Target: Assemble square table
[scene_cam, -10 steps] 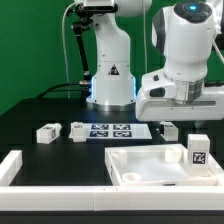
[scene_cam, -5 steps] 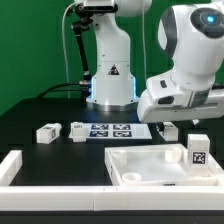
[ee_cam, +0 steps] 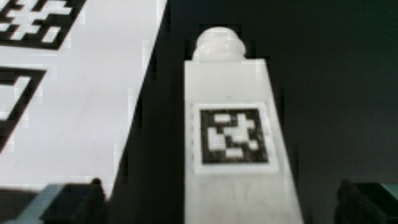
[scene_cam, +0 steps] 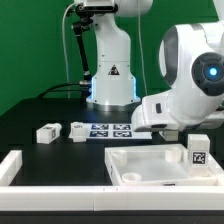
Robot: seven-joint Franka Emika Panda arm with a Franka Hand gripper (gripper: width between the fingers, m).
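Note:
The white square tabletop lies at the front of the exterior view's right, rim up. One tagged leg stands at its near right corner. Two more legs lie to the left of the marker board. In the wrist view a fourth leg lies lengthwise, tag up, its knob end pointing away. My gripper is open, with one dark fingertip on each side of this leg and not touching it. In the exterior view the hand partly hides the jaws and this leg.
Long white fence bars run along the front, with an end block at the exterior view's left. The marker board also shows in the wrist view, right beside the leg. The robot base stands at the back.
The hand has tilted and stays low, just right of the marker board. The parts on the table have not moved.

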